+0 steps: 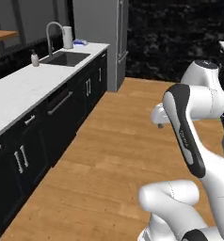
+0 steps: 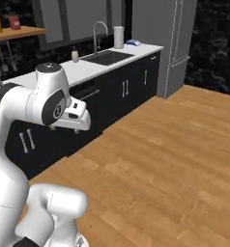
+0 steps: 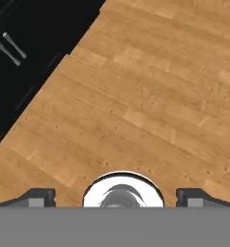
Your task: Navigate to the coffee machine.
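The coffee machine is out of view. My gripper (image 3: 116,197) is open, its two dark fingertips (image 3: 37,195) set wide apart with nothing between them. It points down at the wooden floor (image 3: 136,96), beside black cabinet doors (image 3: 20,43) at the upper left of the hand view. The arm is folded above the base, and the white hand (image 1: 159,115) hangs over the floor; it also shows in the right base view (image 2: 76,116).
A white counter (image 1: 24,87) on black cabinets runs along the left, with a sink (image 1: 67,58), a faucet (image 1: 50,35), a soap bottle (image 1: 35,59) and a white cylinder (image 1: 68,37). A grey fridge (image 1: 100,33) stands beyond it. Wooden floor (image 1: 118,141) stretches ahead.
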### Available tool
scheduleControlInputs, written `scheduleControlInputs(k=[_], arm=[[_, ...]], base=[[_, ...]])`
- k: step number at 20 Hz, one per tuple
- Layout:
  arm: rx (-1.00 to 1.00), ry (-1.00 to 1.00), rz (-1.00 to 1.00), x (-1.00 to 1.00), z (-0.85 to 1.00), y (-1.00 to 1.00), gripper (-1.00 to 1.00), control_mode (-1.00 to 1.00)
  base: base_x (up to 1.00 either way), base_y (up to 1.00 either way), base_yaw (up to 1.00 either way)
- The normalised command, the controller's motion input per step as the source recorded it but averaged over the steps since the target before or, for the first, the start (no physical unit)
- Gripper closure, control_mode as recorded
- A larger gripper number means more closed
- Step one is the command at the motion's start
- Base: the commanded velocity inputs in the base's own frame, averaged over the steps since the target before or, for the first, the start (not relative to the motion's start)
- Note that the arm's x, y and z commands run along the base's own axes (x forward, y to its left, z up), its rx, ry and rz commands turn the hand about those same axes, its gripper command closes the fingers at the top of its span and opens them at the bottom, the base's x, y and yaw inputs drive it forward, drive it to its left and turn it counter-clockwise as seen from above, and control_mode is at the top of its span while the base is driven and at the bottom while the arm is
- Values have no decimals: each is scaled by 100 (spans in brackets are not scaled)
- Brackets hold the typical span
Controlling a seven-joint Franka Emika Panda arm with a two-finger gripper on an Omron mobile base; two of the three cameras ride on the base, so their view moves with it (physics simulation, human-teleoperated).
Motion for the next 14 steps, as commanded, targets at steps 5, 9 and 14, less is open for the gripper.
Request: scheduleControlInputs(k=[5,9,14], arm=[[0,0,0,0,0,0,-100,100],[0,0,0,0,0,0,-100,100],[0,0,0,0,0,0,-100,100]], base=[[27,28,81],[87,12,53],[100,-22,19]])
